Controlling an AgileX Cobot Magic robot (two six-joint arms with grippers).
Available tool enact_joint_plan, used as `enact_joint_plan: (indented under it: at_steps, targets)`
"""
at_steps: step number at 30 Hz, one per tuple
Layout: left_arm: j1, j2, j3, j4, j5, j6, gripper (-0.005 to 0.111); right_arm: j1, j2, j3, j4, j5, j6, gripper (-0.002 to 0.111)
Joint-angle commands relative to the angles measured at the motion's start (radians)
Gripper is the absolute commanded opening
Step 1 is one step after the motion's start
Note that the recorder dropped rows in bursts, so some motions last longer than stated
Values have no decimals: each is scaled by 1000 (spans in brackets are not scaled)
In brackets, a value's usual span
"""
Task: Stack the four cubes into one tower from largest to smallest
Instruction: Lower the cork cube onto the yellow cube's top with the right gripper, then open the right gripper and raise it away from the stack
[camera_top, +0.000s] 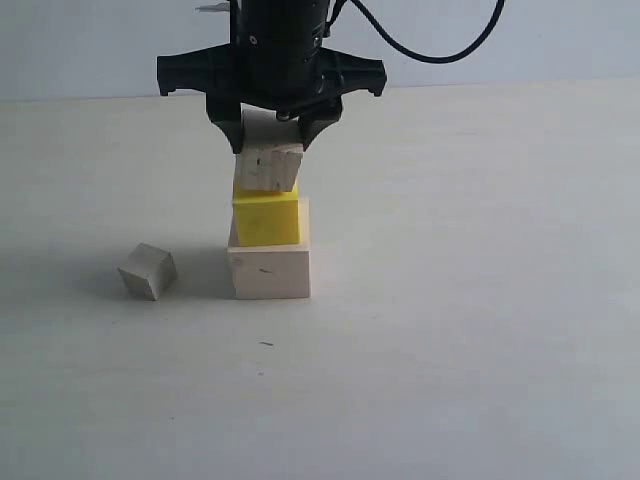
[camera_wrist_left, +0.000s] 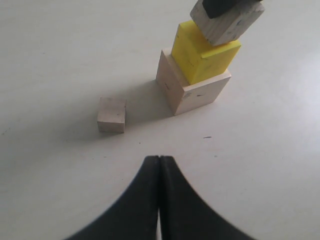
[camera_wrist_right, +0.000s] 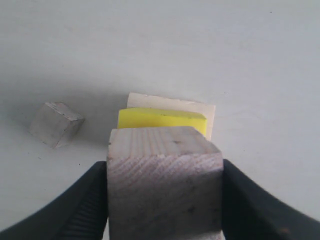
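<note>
Clamping speckled tan cube (camera_top: 268, 166) over yellow cube (camera_top: 266, 218): right gripper (camera_top: 270, 138); left gripper (camera_wrist_left: 159, 161) pressed together.

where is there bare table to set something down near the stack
The table is bare right of the pale wood cube and across its front. Left is tighter: the greyish-white cube sits there, a narrow gap from the stack. Above the yellow cube, the right tool holds the speckled tan cube.

No readable text, labels, brands, numbers or signs on anything in any view.
</note>
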Motion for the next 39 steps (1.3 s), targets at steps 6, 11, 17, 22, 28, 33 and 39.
enact_joint_plan:
  at_steps: [6,11,17,22,28,33,39]
  targets:
    - [1,1,2,-6,-12,4,0,1,-1,2,-3,-6,-1,62]
    - [1,1,2,-6,-12,4,0,1,-1,2,-1,-6,1,64]
    - [1,1,2,-6,-12,4,0,1,-1,2,33,-6,5,64]
    - [1,1,2,-6,-12,4,0,1,-1,2,44,-6,5,64]
    - [1,1,2,-6,-12,4,0,1,-1,2,69,-6,5,64]
    - [1,1,2,-6,-12,4,0,1,-1,2,69,-6,5,64]
    - [1,1,2,-6,-12,4,0,1,-1,2,69,-6,5,64]
